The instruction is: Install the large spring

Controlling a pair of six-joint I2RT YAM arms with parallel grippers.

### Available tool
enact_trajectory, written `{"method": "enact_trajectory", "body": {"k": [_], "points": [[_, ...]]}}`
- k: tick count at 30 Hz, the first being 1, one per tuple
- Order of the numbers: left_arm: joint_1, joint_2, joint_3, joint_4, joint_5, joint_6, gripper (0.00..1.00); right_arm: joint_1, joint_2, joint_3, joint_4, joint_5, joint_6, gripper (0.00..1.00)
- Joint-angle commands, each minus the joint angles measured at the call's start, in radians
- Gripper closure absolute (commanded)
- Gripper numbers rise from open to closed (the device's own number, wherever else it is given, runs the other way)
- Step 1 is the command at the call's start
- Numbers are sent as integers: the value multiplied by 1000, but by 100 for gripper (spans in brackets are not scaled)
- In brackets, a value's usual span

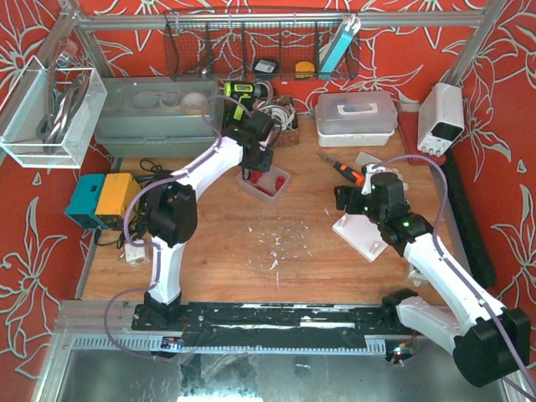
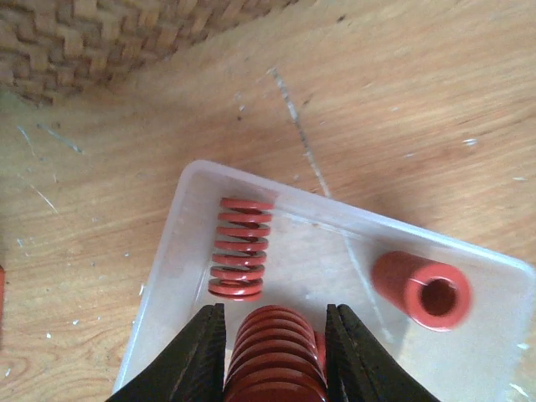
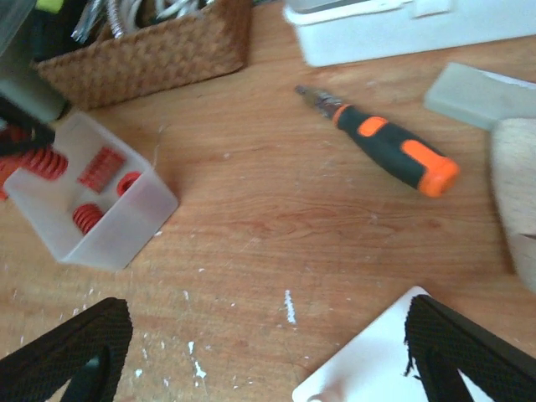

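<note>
Right now it's the pickup step: left gripper is above the clear bin, jaws pinching the large spring btw them. Next, I'd say: carry it to the white plate, where the right gripper hovers spread wide, empty

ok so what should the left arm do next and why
Probably carry it to the white plate: the left gripper looks clamped on both sides of the large spring above the clear tray, with the smaller springs below it, so carrying it over should avoid snagging.
</note>
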Motion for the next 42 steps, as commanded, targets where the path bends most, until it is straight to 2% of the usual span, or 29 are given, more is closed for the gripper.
{"method": "enact_trajectory", "body": {"k": [1, 7, 9, 13, 16, 18, 20, 24, 26, 29, 32, 37, 42], "points": [[1, -116, 24, -12, 74, 26, 91, 31, 54, 37, 58, -178, -98, 11], [-7, -187, 27, -40, 166, -19, 91, 174, 136, 14, 290, -85, -284, 15], [-17, -215, 3, -30, 218, 6, 91, 203, 185, -1, 409, -103, -337, 15], [-35, -264, -45, -12, 276, 12, 93, 230, 260, 17, 510, -198, -439, 21], [-37, -329, -121, 70, 415, -15, 95, 245, 295, -58, 702, -240, -525, 28], [-39, -383, -196, 153, 469, -58, 97, 246, 291, -101, 797, -253, -511, 31], [-41, -444, -274, 242, 470, -110, 99, 234, 280, -82, 798, -251, -390, 30], [-41, -592, -486, 531, 484, -219, 100, 171, 314, 130, 483, -338, 51, 25], [-41, -651, -587, 722, 501, -265, 100, 166, 311, 144, 524, -395, 283, 21], [-50, -708, -702, 910, 498, -287, 100, 169, 266, 119, 555, -322, 562, 17], [-56, -740, -777, 1059, 517, -272, 100, 169, 256, 131, 533, -298, 710, 17], [-63, -794, -879, 1238, 537, -201, 100, 165, 300, 132, 700, -461, 861, 23], [-67, -852, -985, 1411, 534, -191, 100, 167, 301, 56, 848, -413, 1031, 29]]}}
